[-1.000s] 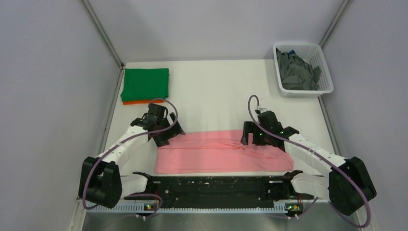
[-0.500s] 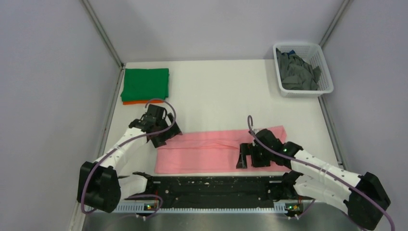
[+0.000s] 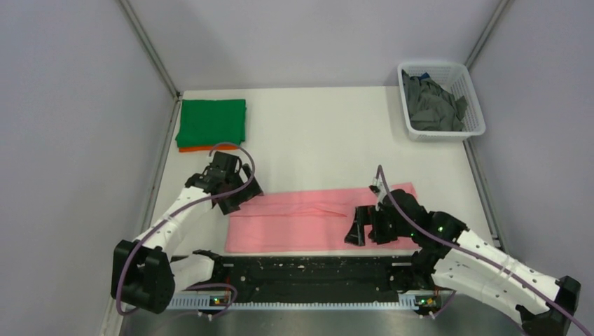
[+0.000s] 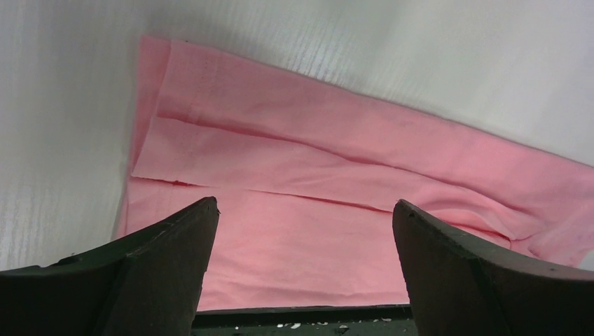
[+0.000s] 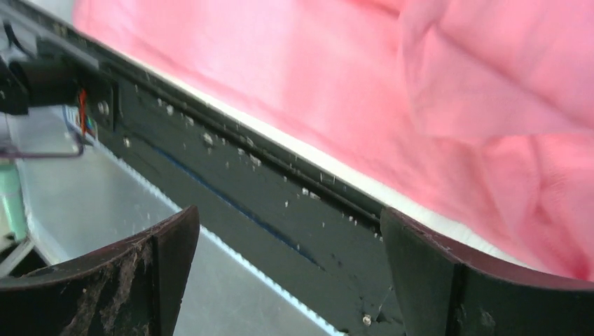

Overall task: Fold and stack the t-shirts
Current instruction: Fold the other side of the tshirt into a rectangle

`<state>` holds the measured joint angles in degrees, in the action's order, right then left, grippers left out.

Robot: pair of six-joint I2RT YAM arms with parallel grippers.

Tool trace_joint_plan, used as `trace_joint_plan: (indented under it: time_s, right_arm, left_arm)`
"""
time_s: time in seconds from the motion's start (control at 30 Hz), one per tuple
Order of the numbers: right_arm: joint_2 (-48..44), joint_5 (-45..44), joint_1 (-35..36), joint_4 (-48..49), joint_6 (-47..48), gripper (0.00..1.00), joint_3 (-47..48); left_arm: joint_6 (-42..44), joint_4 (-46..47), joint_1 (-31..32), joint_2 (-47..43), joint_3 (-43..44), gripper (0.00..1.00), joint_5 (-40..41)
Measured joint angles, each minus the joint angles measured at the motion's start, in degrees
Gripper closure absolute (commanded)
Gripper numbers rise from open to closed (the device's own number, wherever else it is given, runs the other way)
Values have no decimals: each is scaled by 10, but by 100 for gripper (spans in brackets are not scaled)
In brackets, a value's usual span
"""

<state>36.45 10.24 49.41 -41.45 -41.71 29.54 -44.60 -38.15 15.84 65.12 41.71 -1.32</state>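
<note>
White table [image 3: 315, 133], overhead view: pink t-shirt [image 3: 301, 222] folded into one long band. Left gripper [image 4: 305, 206], jaws apart: shirt's layered end ahead of them, folds legible from overhead too. Right gripper [image 5: 287, 217], jaws apart: black rail [image 5: 280, 203] between, pink cloth beyond.

White matte table [image 3: 315, 133]. Close to its near edge, a pink t-shirt [image 3: 294, 220], folded into a long flat band along that edge. Beyond the pink t-shirt to the left, a folded orange t-shirt [image 3: 199, 148], only a sliver showing under a green t-shirt [image 3: 212, 122]. Beyond it to the right, a white lattice basket [image 3: 448, 135].
</note>
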Motion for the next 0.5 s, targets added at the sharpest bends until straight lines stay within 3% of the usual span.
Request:
trace_joint_plan:
  time_s: [0.13,0.3,0.5]
  right_arm:
    - [25,-80,0,-2,4,1,57]
    - [121,-173,-21,11,18,1,98]
    - [230,-148,-154,86,55,1,61]
  left_arm:
    - [6,6,5,18,18,1,-19]
    - [12,26,26,59,40,1,-34]
    - [13,37,46,101,43,1,-43]
